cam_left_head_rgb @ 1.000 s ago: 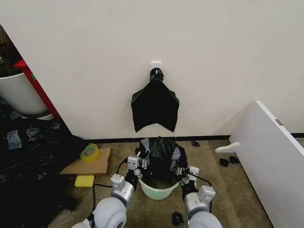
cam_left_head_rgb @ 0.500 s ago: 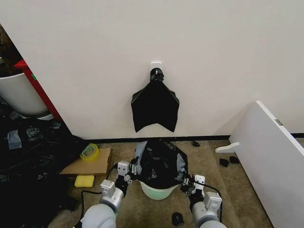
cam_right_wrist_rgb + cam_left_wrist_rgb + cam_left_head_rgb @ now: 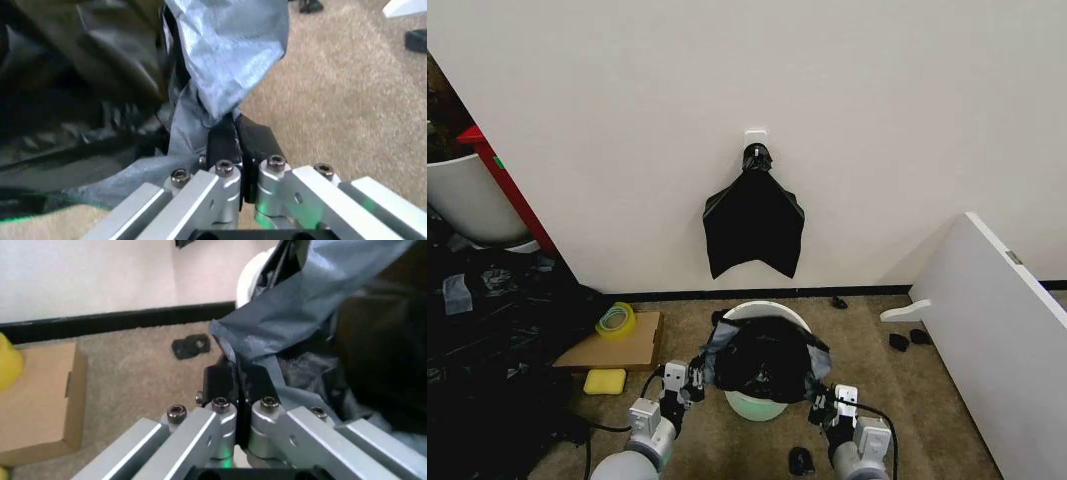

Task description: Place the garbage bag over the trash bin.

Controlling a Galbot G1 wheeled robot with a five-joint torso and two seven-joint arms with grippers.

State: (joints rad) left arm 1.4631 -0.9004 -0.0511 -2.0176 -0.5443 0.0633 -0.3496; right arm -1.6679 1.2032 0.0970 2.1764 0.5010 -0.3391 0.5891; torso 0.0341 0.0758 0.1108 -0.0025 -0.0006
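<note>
A flat black fan-shaped bundle (image 3: 754, 224) hung on the wall before me from a small white hook plate (image 3: 756, 134), its knotted top just under the plate. To my left a shallow cardboard box (image 3: 613, 345) lay on the carpet with a roll of yellow-green tape (image 3: 615, 320) on its far corner and a yellow sponge (image 3: 605, 381) just beside its near edge. Farther left stood a large white curved tub with red edging (image 3: 467, 195) above a heap of dark clutter (image 3: 497, 360). To my right a white board (image 3: 1002, 335) leaned at an angle, with small black bits (image 3: 908, 339) scattered on the floor near its foot.
</note>
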